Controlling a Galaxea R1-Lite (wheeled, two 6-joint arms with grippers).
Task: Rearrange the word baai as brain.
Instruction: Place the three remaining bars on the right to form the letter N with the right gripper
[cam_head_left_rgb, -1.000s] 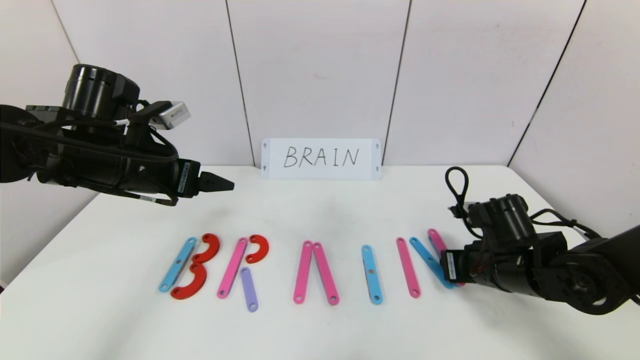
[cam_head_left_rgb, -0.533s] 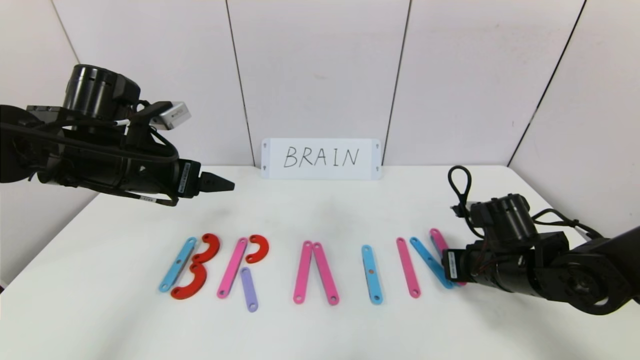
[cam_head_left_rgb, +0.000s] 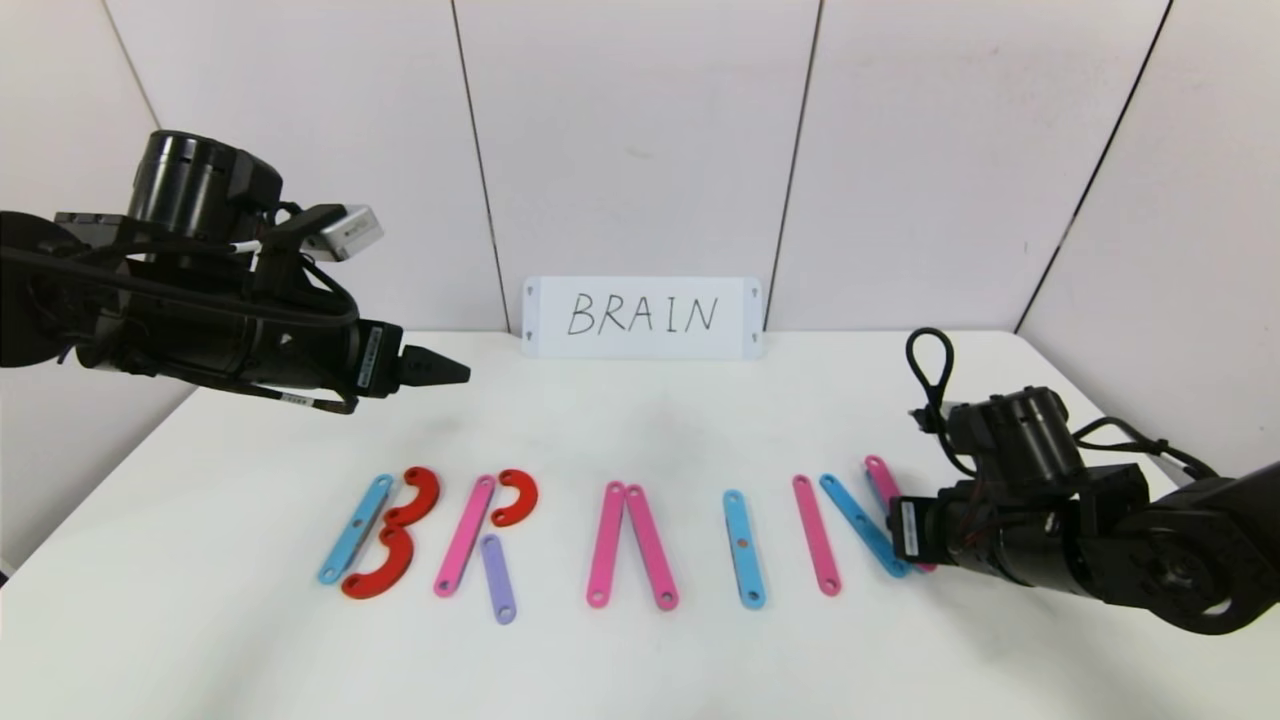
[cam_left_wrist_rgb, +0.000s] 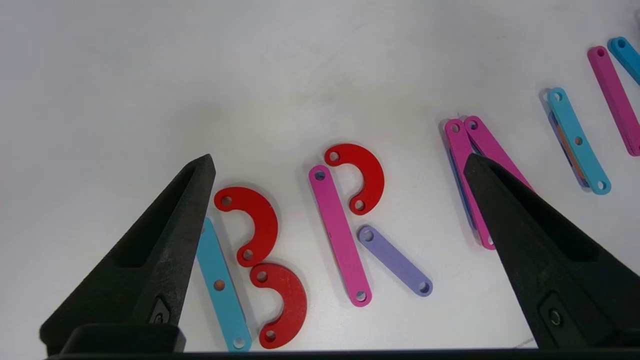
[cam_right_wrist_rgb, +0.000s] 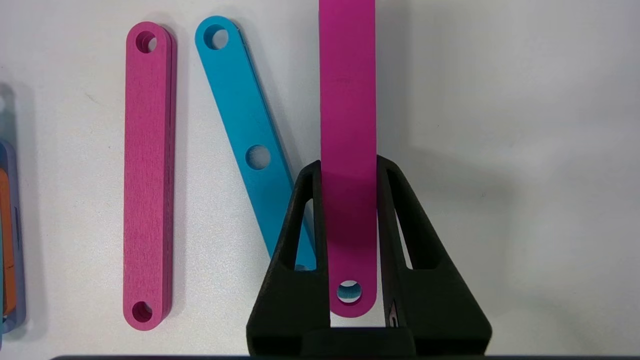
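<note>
Flat plastic pieces on the white table spell letters. A blue strip (cam_head_left_rgb: 355, 528) and two red curves (cam_head_left_rgb: 418, 495) form B. A pink strip (cam_head_left_rgb: 465, 535), a red curve (cam_head_left_rgb: 518, 496) and a purple strip (cam_head_left_rgb: 497, 578) form R. Two pink strips (cam_head_left_rgb: 607, 543) lean together. One blue strip (cam_head_left_rgb: 743, 548) stands alone. A pink strip (cam_head_left_rgb: 816, 535) and a slanted blue strip (cam_head_left_rgb: 860, 522) lie farther right. My right gripper (cam_head_left_rgb: 900, 535) is low on the table, shut on the rightmost pink strip (cam_right_wrist_rgb: 347, 100). My left gripper (cam_head_left_rgb: 440, 368) hovers open and empty above the B and R (cam_left_wrist_rgb: 337, 157).
A white card (cam_head_left_rgb: 643, 316) reading BRAIN stands against the back wall. Wall panels enclose the table at the back and right. Bare table lies in front of the letters and between the letters and the card.
My right gripper has shifted slightly to the right, and the rightmost pink strip has moved a little with it. The left arm has not moved.
</note>
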